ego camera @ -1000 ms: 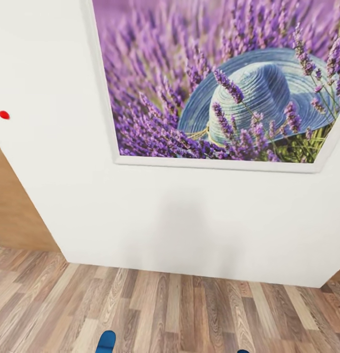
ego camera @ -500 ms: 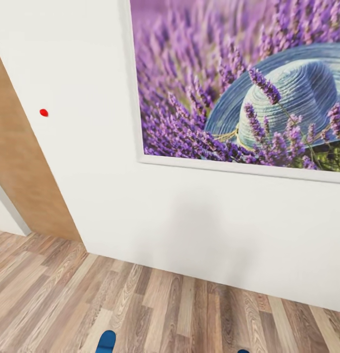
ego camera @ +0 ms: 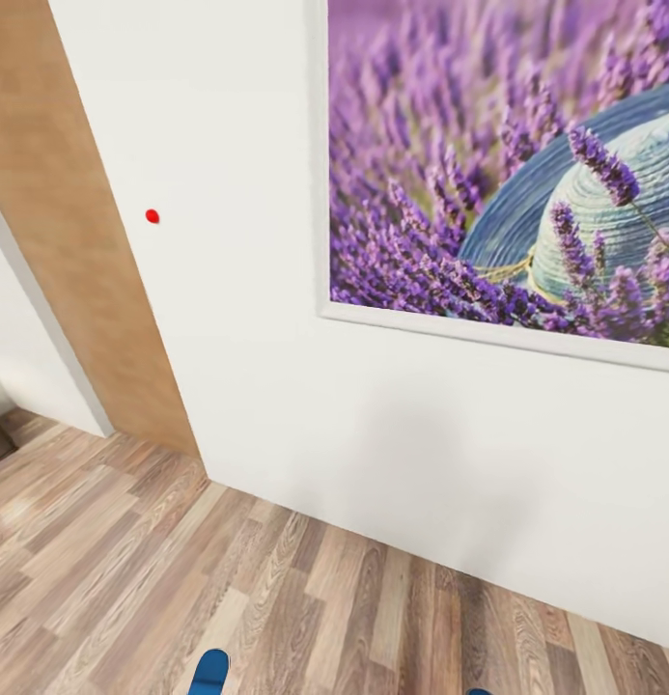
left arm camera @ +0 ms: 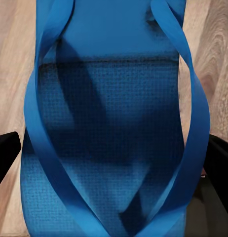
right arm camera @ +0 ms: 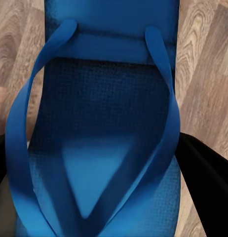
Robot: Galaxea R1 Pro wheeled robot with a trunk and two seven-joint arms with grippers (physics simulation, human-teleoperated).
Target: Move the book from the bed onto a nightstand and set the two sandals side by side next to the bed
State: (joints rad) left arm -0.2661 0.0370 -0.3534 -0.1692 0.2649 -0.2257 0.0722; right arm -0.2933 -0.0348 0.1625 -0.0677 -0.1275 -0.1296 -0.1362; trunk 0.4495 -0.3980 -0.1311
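Wood [ego camera: 54,193] panelling, perhaps a door, stands at the far left of the head view, then a white wall [ego camera: 237,319] with a small red dot [ego camera: 153,216], then a framed lavender picture [ego camera: 508,164] with a blue straw hat. Plank floor [ego camera: 131,569] runs below. At the bottom edge, a blue sandal tip [ego camera: 210,670] pokes up on the left side.

Each wrist camera looks along a sandal's length. The left gripper [left arm camera: 114,158] clamps the left sandal [left arm camera: 114,128] across its width, dark fingers at either edge; the right gripper [right arm camera: 94,173] grips the right sandal [right arm camera: 104,123] likewise. Both long axes point away from the robot, roughly parallel.

Bed, book and nightstands are out of sight, so which way the bed lies cannot be told; the base probably has to turn from this wall first.
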